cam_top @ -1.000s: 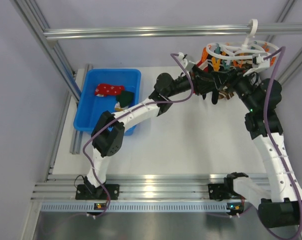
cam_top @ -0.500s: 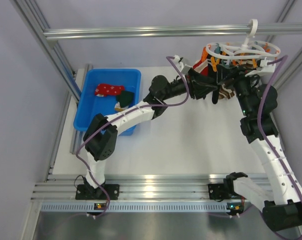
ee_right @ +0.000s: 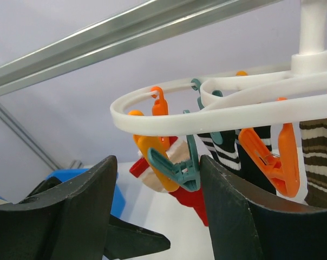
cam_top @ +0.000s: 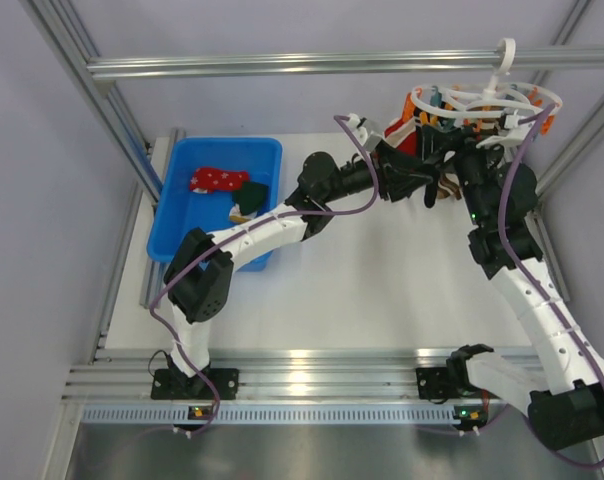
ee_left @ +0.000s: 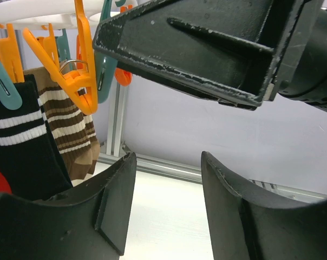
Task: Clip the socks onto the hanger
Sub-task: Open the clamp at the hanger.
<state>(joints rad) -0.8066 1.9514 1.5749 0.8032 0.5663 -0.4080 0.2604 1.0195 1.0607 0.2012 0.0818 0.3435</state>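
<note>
While the hanger [cam_top: 482,98] hangs at one o'clock, festive socks [cam_top: 219,179] lie in the blue bin [cam_top: 172,225] at ten.
My left gripper [ee_left: 168,162] and right gripper [ee_right: 157,162] both gape empty just beside its orange and teal pegs [ee_right: 285,157].

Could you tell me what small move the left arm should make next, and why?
Probably draw the left end effector back from the white plastic ring hanger towards the blue plastic bin: its jaws stand open and empty, while a red white-specked sock and a dark green sock lie unclipped there.
</note>
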